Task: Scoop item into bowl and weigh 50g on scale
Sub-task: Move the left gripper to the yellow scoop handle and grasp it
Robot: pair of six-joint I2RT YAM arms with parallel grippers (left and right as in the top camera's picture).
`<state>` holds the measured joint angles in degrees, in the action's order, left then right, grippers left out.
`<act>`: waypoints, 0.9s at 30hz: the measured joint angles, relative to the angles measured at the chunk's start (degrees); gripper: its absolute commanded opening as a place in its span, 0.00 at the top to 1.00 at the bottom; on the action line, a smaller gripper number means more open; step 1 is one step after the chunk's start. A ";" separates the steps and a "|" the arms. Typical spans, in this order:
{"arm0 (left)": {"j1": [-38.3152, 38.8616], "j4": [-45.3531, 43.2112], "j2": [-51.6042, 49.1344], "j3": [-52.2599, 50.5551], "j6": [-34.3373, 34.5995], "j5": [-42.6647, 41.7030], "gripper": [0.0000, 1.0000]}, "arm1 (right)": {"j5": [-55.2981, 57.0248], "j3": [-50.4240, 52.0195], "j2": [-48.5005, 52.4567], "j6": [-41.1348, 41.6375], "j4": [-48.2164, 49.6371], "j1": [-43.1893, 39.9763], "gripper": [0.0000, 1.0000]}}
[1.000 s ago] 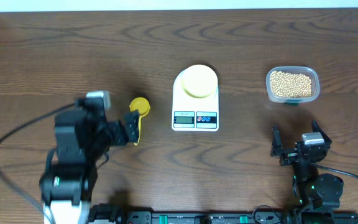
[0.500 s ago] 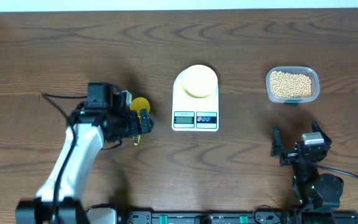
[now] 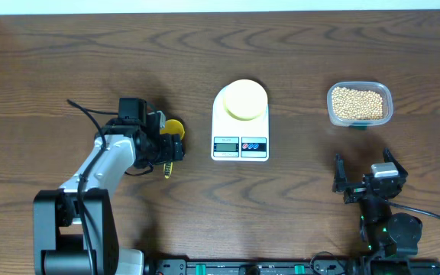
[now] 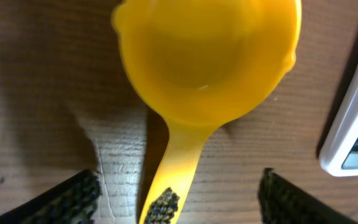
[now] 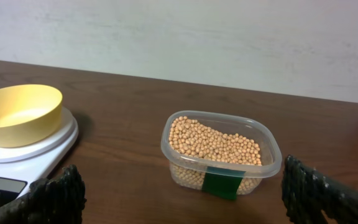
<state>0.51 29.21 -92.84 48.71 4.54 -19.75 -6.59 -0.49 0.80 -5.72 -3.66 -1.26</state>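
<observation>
The bright yellow scoop point(image 3: 173, 127) lies left of the scale, its handle point(image 4: 178, 163) pointing toward the table's front. My left gripper point(image 3: 169, 150) straddles that handle, open, with both fingers clear of it in the left wrist view point(image 4: 179, 202). A pale-yellow bowl point(image 3: 243, 99) point(image 5: 20, 112) stands empty on the white scale point(image 3: 240, 142) point(image 5: 42, 149). Tan beans point(image 3: 357, 102) point(image 5: 213, 143) fill a clear tub at the back right. My right gripper point(image 3: 365, 174) point(image 5: 191, 199) rests open near the front edge, short of the tub, holding nothing.
The clear tub point(image 5: 269, 163) carries a green label point(image 5: 222, 182) on its near side. A black cable point(image 3: 82, 114) loops off the left arm. A pale wall point(image 5: 179, 37) rises behind the table's far edge point(image 3: 220, 11).
The left arm has come down, bringing its gripper over the scoop's handle, and its jaws have narrowed slightly. The right arm has stayed still.
</observation>
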 measured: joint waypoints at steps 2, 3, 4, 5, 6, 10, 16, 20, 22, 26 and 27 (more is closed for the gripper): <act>0.00 -0.44 -0.42 0.00 -0.66 -0.31 0.33 | 0.00 0.00 0.00 0.00 0.00 0.00 0.01; 0.00 -0.74 -0.63 0.00 -0.96 -0.48 0.35 | 0.02 0.00 0.00 0.00 0.02 0.00 0.01; 0.00 -0.87 -0.81 0.00 -1.44 -0.59 0.36 | 0.00 0.00 0.00 0.00 0.00 0.00 0.01; 0.00 -1.05 -0.98 0.00 -1.86 -0.92 0.36 | 0.00 0.00 0.00 0.00 0.00 0.00 0.01; 0.00 -1.29 -1.27 0.00 -2.29 -1.40 0.36 | 0.02 0.00 0.00 0.00 0.00 0.00 0.01; 0.00 -1.31 -2.78 0.09 -3.74 -3.37 0.38 | 0.00 0.00 0.00 0.00 0.00 0.00 0.01; -0.09 -2.29 -4.15 0.48 -5.14 -5.20 0.57 | 0.02 0.00 0.00 0.00 0.00 0.00 0.01; -0.09 -2.67 -5.07 0.94 -5.86 -5.90 0.64 | 0.00 0.00 0.00 0.00 0.00 0.00 0.01; -0.13 -2.69 -5.25 0.96 -6.01 -6.08 0.72 | 0.00 0.00 0.00 0.00 0.00 0.00 0.01; -0.13 -2.62 -5.75 0.94 -6.03 -6.34 0.80 | 0.02 0.00 0.00 0.00 0.00 0.00 0.01; -0.13 -2.64 -5.84 0.94 -6.10 -6.54 0.80 | 0.02 0.00 0.00 0.00 0.02 0.00 0.01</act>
<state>0.38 26.57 -98.67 49.65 -1.56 -26.28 -6.57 -0.49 0.80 -5.72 -3.64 -1.26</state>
